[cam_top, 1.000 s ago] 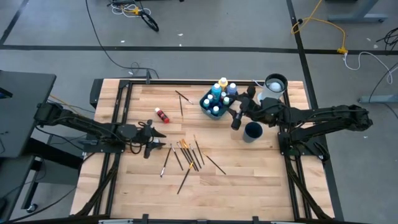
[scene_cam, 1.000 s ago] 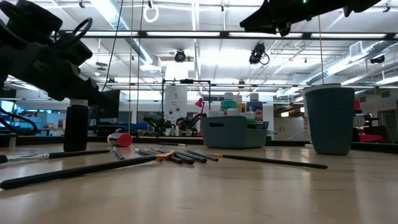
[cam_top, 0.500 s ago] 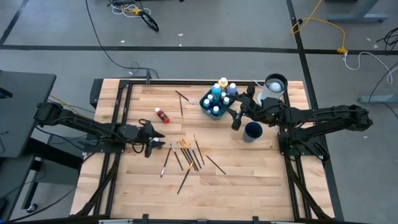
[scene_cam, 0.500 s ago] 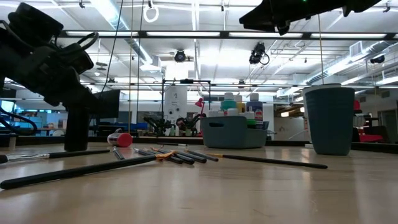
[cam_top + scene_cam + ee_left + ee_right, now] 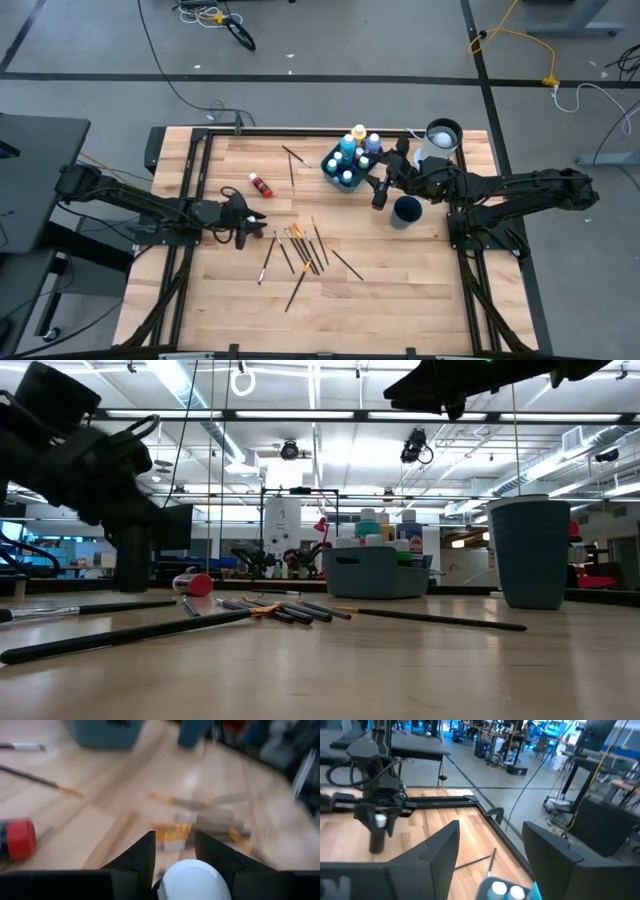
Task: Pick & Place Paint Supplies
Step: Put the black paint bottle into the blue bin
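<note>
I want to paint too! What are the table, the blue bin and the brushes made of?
The table looks like pale wood: plank lines and grain show, with a soft sheen. The blue bin seems to be matte plastic, smooth with rounded corners. The brushes look wooden with dark parts; too thin to be sure.

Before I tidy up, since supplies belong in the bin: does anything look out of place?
Yes. One white-capped bottle of red paint lies on its side on the table, away from the blue bin holding the other bottles, and the brushes lie scattered loose mid-table.
</note>
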`<state>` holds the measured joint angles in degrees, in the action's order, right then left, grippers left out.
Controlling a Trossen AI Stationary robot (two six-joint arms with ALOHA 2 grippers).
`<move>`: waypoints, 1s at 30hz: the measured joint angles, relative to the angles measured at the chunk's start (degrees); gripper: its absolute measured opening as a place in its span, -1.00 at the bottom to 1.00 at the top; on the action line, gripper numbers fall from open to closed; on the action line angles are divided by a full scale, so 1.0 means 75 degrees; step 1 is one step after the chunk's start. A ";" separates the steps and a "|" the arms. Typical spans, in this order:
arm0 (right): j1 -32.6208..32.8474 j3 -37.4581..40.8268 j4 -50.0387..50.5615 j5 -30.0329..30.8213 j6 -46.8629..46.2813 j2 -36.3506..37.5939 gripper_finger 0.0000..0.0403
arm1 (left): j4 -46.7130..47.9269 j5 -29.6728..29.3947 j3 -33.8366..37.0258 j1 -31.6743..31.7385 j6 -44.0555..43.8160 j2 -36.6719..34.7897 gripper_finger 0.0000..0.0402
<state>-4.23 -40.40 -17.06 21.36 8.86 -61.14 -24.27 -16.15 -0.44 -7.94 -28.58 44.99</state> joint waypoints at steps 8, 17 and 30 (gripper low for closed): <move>0.0000 0.0000 0.0473 0.0021 -0.0207 -0.0032 0.09 | -0.0427 -0.0491 -0.1304 0.0000 0.0851 0.0093 -0.29; -0.0002 0.0034 0.3235 0.0015 -0.1553 -0.0053 0.09 | -0.0504 -0.2114 -0.3622 0.0490 0.1989 0.1853 -0.33; -0.0302 0.1309 0.3262 0.0026 -0.1460 -0.0067 0.09 | -0.0516 -0.0663 -0.7323 0.2080 0.2321 0.6545 -0.49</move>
<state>-6.49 -30.59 7.40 21.56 -2.09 -61.65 -28.14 -21.12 -55.36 7.65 -11.18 94.08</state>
